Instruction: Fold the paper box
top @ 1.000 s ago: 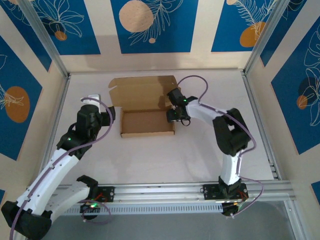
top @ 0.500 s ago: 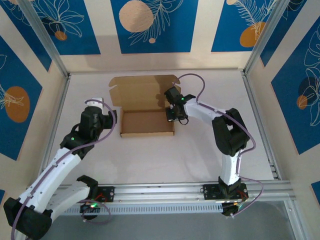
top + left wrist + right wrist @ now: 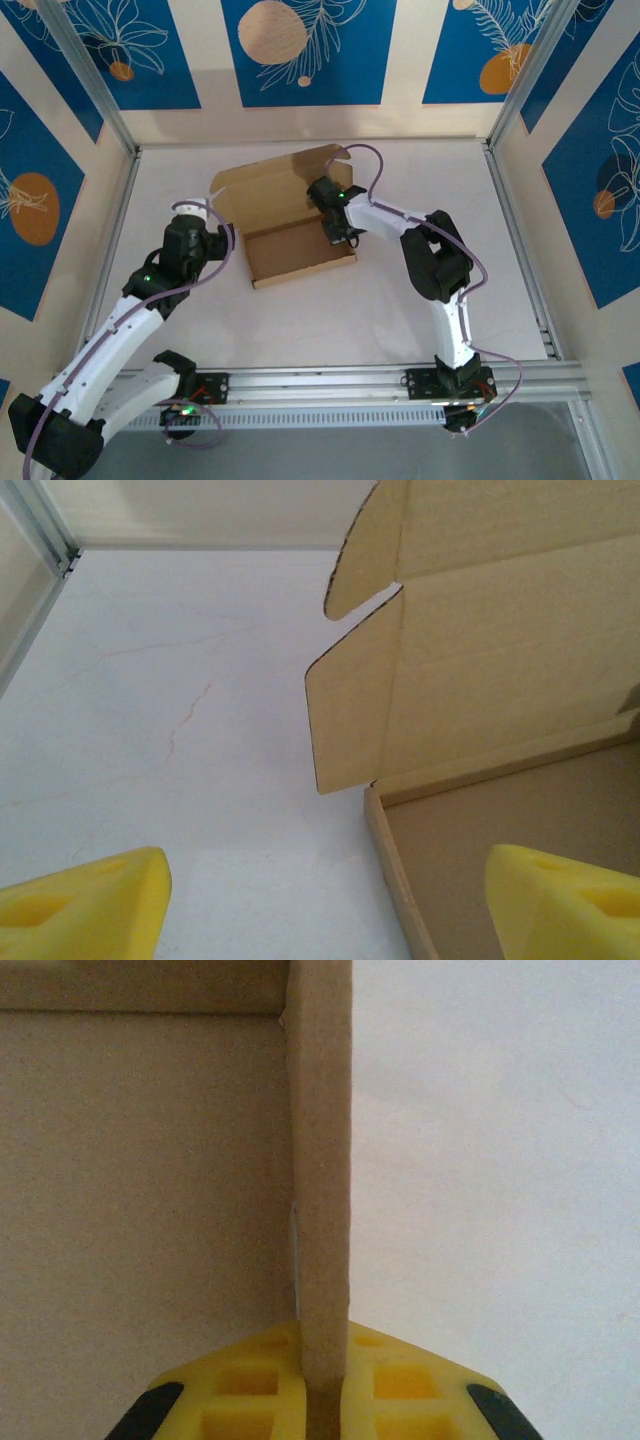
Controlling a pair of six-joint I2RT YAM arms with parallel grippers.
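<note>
White worktop is carrying the paper box; the right gripper is clamping its right wall, the left gripper is hovering, jaws apart, at its left end.

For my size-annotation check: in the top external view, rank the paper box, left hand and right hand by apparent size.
1. paper box: clearly largest.
2. left hand and right hand: they look about alike, and their wrists partly hide them, so I won't rank them.

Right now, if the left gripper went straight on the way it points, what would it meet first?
Probably the left flap of the paper box, just ahead of the left gripper; depth is unclear.
</note>
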